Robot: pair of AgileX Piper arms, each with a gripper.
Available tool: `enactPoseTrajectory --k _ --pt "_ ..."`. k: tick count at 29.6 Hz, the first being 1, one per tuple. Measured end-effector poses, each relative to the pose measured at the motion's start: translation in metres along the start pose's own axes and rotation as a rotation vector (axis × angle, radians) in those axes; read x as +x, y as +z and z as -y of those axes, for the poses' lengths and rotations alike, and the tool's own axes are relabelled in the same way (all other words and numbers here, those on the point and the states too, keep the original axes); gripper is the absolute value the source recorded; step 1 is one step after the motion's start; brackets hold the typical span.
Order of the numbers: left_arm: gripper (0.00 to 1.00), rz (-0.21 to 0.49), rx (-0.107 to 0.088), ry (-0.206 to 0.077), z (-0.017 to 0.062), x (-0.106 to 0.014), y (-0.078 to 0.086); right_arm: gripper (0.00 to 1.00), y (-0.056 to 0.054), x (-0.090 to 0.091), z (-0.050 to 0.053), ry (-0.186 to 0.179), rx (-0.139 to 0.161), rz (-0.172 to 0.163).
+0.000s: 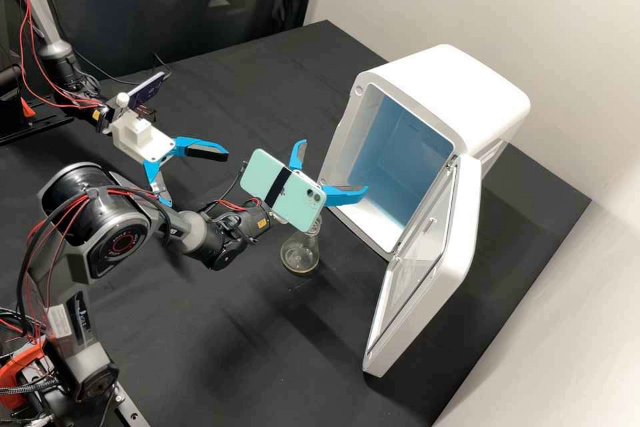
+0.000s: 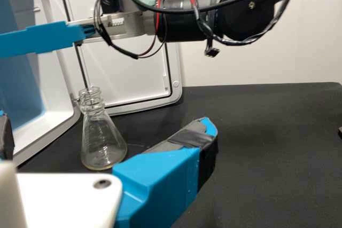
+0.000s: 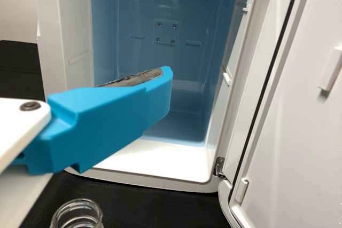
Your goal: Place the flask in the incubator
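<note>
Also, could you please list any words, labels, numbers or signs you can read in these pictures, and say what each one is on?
Nothing here can be read.
White sticker low on the dark grey right arm: print too small.
Red ring on that arm's round joint cap: lettering too blurred.
White incubator, clear glass conical flask, mint-green phone: no print shows.

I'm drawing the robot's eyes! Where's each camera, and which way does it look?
High view: above the black bench, looking down; both grey arms, left gripper, right gripper.
Left wrist view: on left arm, facing the clear glass conical flask; own blue finger.
Right wrist view: on right arm, facing into the white blue-lined incubator; own blue finger.
All three share flask and incubator.
</note>
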Motion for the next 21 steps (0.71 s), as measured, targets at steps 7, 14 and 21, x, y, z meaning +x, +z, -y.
enactPoseTrajectory --k 7,14,21 --pt "1.00 0.013 0.004 -0.009 0.0050 -0.001 0.000 1.00 0.000 0.000 0.000 0.000 0.000 0.000" --pt "1.00 0.016 -0.002 -0.022 0.0119 -0.004 0.000 1.00 0.000 0.000 0.000 0.000 0.000 0.000" --pt "1.00 0.014 -0.011 -0.065 0.0277 -0.003 -0.003 1.00 0.000 0.000 0.000 0.000 0.000 0.000"
